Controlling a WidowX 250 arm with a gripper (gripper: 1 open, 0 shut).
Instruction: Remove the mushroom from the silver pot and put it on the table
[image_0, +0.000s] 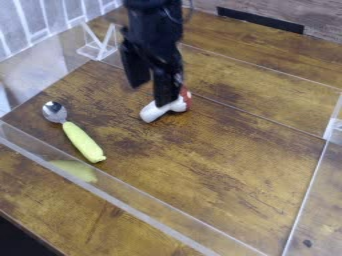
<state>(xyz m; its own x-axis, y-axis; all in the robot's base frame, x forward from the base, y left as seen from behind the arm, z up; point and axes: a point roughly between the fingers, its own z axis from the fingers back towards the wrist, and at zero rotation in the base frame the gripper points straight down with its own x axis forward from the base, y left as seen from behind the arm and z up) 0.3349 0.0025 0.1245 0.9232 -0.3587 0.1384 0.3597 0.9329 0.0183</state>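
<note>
The mushroom (159, 112) lies on its side on the table (234, 150), its white stem toward the near side and its red-brown cap partly behind my dark fingers. I see no pot in this view, so I judge the thing to be out and the job as good as done; what remains is to get clear without spoiling it. My claw (151, 88) is open, gripping nothing, its fingers spread above and beside the mushroom. I am blurred, and I cannot tell whether a fingertip touches the cap. That is my main worry: if I swing sideways before I am high enough, a low finger could catch the cap and roll the mushroom along the planks. Closing now might pinch it and carry it off again, so I should keep my fingers apart and go straight up. Farther out, the spoon (54, 111) lies well apart from the mushroom; only a low, wide sweep toward it would knock it.
</note>
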